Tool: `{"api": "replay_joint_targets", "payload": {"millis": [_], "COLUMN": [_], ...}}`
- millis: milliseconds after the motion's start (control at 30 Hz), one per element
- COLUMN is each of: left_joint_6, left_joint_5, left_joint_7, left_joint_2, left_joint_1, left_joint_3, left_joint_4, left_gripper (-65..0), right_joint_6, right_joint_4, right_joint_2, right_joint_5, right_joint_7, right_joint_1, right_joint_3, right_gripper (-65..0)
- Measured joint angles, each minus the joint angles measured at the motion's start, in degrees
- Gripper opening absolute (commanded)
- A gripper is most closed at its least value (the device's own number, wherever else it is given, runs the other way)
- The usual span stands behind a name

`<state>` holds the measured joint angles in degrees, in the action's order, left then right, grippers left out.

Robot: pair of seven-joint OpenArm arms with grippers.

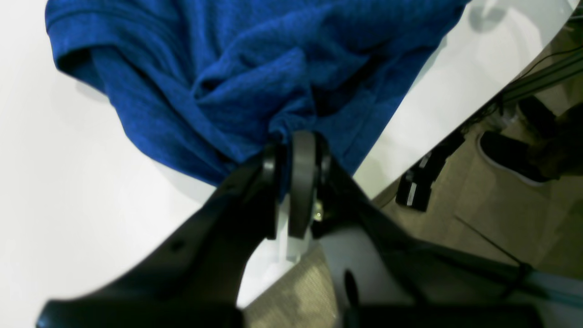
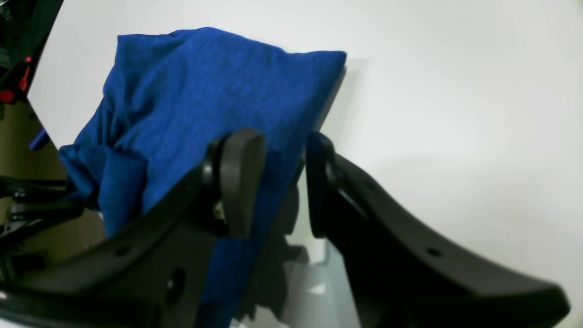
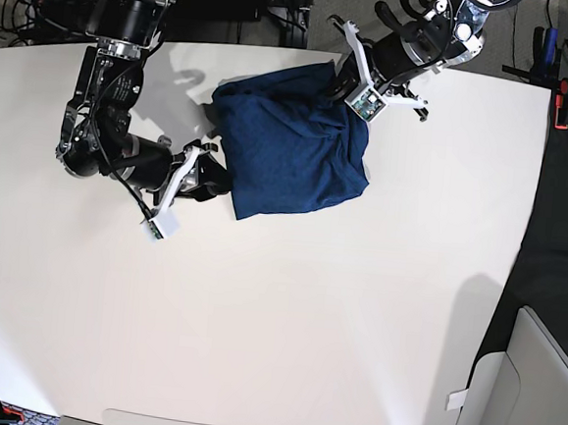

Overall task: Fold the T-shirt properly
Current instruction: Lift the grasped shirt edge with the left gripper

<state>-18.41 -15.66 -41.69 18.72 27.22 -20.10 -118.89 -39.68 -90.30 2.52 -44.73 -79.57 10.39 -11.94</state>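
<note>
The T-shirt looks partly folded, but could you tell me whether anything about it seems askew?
Yes. The T-shirt sits skewed on the table, and fabric bunches into creases where the left gripper pinches it.

Bright overhead light washes the white table nearly to glare, casts soft shadows, and both wrist views blur and curve at the edges.
</note>
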Motion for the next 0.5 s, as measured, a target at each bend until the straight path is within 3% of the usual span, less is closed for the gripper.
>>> {"api": "replay_joint_targets", "payload": {"millis": [333, 500], "left_joint_6": [0.0, 0.0], "left_joint_5": [0.1, 0.1], "left_joint_7": [-3.6, -4.1], "left_joint_2": [0.0, 3.1], "left_joint_1": [2.1, 2.0], "left_joint_3": [0.0, 0.0], "left_joint_4": [0.0, 0.0], "left_gripper": [-61.5, -61.3], "right_joint_6": [0.0, 0.0], "right_joint_4": [0.0, 0.0], "right_joint_2": [0.0, -1.0], "right_joint_5": [0.0, 0.0], "right_joint_7": [0.0, 0.0], "right_joint_1": [1.0, 1.0], "right_joint_3": [0.0, 1.4], "right_gripper": [-47.1, -47.1]}}
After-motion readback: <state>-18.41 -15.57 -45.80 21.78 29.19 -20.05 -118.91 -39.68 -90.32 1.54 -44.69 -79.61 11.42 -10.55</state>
